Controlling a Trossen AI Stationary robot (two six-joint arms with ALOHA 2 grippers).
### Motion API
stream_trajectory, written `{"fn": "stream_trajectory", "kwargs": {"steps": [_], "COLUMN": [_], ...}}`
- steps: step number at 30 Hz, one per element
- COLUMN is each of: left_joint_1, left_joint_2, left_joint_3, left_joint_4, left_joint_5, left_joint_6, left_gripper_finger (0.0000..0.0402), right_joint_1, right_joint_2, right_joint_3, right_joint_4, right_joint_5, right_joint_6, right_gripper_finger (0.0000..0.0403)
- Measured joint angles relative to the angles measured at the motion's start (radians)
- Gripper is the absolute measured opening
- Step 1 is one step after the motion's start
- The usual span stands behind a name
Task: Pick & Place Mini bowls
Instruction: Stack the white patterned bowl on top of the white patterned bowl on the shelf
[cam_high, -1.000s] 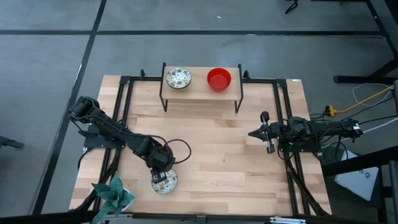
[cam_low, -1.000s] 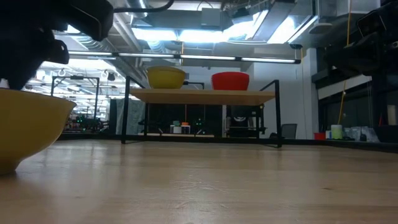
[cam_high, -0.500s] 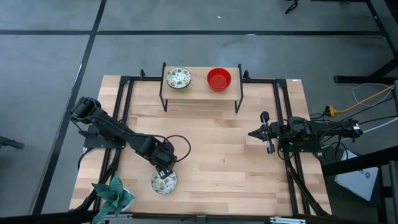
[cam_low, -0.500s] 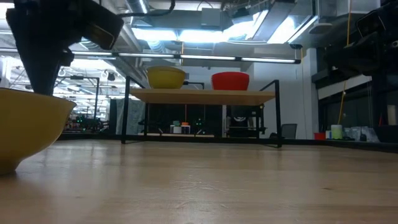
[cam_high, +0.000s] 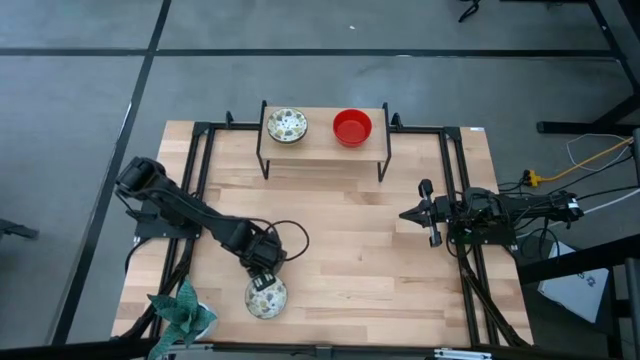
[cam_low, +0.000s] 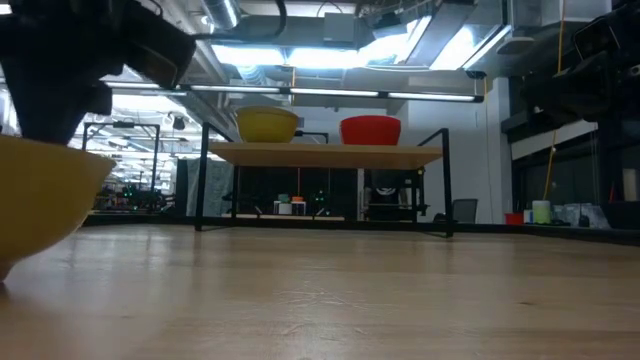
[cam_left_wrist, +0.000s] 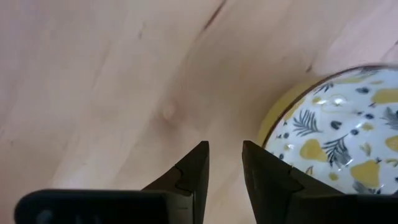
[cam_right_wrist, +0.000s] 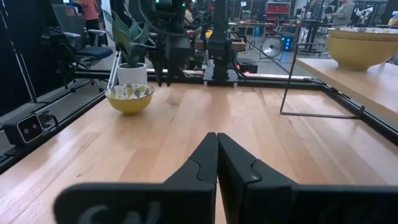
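Wooden table (cam_high: 340, 240), lower left of frame: left gripper (cam_high: 262, 275), fingers narrowly parted and empty, beside the patterned bowl (cam_high: 266, 297); next likely regrasping its rim; right gripper (cam_high: 428, 213) closed, idle.

No lettering, label, brand mark or number can be read anywhere in these views. The pale wooden table (cam_high: 340, 240) carries no markings. Background room signs are too small to tell.

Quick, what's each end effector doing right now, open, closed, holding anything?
Left end effector: narrowly open, empty, beside the patterned bowl.
Right end effector: closed, empty.
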Motion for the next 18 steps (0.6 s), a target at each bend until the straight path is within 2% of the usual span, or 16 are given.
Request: {"fn": "stream_trajectory", "kwargs": {"steps": [3,10,18], "left_joint_1": [0.000,0.002,-0.024], "left_joint_2": [-0.017,-0.063,-0.080], "left_joint_3": [0.000,0.001,0.001], "left_joint_4": [-0.001,-0.005,0.008], "left_joint_5": [-0.020,0.035,0.043], "left_joint_6": [0.003,0.006,-0.040], "left_gripper_finger": [0.0090,0.0086,0.0086], "right_joint_1": [0.000,0.000,0.000], "right_joint_2": [0.000,0.000,0.000], "right_joint_3": [0.000,0.000,0.000], "right_joint_4": [0.000,0.000,0.000], "right_joint_5": [0.000,0.006,0.008], "right_joint_6": [0.004,0.018,0.018], "right_gripper_finger": [0.0006,0.0006,0.0006]}}
